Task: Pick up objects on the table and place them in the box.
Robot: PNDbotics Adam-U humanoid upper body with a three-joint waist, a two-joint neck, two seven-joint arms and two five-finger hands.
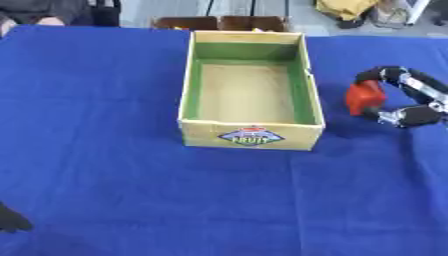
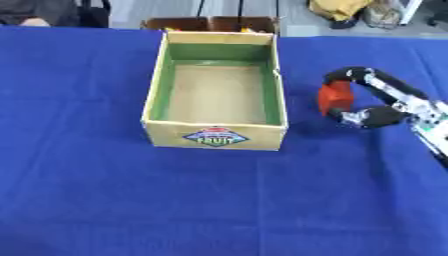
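At the lower left edge of the left eye view a dark bit of the left hand [image 1: 12, 220] shows (whether its fingers are spread or curled I cannot tell). On the blue cloth [image 1: 105, 125] stands the rectangular cardboard box [image 2: 215, 137], green inside, tan floor, fruit label in front. Just right of it, the right hand [image 2: 378, 97] curls fingers and thumb around a smooth red object [image 2: 333, 98].

Bright, even light falls across the blue cloth-covered desk [image 1: 105, 150], with no glare. The yellow cardboard box with green inner walls [image 1: 251, 136] casts only a faint shadow at its base toward six o'clock. Both views are soft and slightly blurred; the box's printed label is barely legible. Cloth folds show as dim streaks.
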